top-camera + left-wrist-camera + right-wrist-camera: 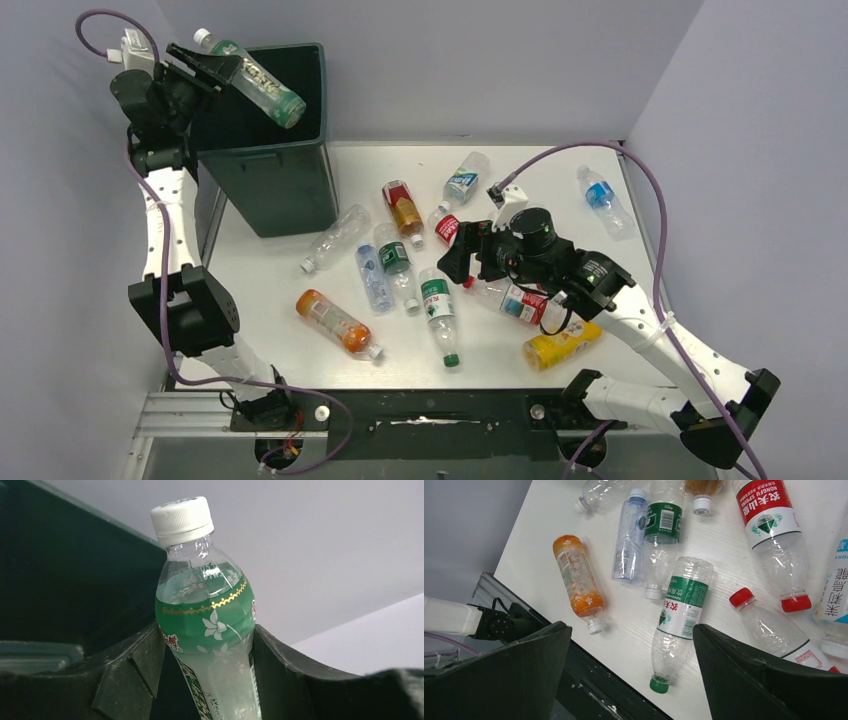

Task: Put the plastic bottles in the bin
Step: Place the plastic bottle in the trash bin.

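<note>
My left gripper (215, 68) is raised over the dark green bin (270, 180) and is letting go of a clear bottle with a green label and white cap (262, 85), tilted above the bin's opening. In the left wrist view the bottle (205, 615) stands between the fingers (135, 665). My right gripper (455, 262) is open and empty above the table. In the right wrist view (631, 675) it hovers over a green-capped bottle (681, 612). Several bottles lie on the white table, among them an orange one (337, 322) and a yellow one (562, 343).
A red-labelled bottle (515, 300) lies partly under the right arm. A blue-labelled bottle (603, 200) lies at the far right near the wall. Grey walls close in the table on three sides. The table's near edge (589, 655) runs across the lower left of the right wrist view.
</note>
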{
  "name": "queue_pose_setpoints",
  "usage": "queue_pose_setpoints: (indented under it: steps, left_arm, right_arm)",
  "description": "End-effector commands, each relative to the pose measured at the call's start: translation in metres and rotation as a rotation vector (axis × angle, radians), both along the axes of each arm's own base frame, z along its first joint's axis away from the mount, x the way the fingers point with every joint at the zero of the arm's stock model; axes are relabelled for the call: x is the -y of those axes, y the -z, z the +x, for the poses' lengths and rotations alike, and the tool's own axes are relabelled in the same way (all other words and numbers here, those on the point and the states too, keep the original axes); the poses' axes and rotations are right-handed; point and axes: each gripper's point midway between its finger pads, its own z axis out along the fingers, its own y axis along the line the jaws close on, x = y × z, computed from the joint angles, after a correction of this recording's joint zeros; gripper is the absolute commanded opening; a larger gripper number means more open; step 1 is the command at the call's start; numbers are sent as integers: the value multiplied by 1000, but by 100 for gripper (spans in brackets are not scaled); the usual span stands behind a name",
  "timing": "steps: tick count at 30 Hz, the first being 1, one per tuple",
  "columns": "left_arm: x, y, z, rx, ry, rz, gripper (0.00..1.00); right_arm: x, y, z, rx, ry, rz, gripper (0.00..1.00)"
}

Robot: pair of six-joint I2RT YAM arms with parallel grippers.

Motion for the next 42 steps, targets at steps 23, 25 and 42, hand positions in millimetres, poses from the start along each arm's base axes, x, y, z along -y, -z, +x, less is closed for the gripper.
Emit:
queue_pose_setpoints:
  steps: [23, 25, 42]
  left_arm:
    - [45, -17, -59, -102, 109, 287, 85]
    - [62, -13, -71, -90, 156, 275, 85]
    - [219, 107, -166, -225, 495, 347, 85]
  right_arm:
    - [87, 48, 47, -95, 458, -149, 98]
    - [109, 47, 57, -86, 527, -148, 98]
    - [302, 26, 234, 32, 897, -351, 98]
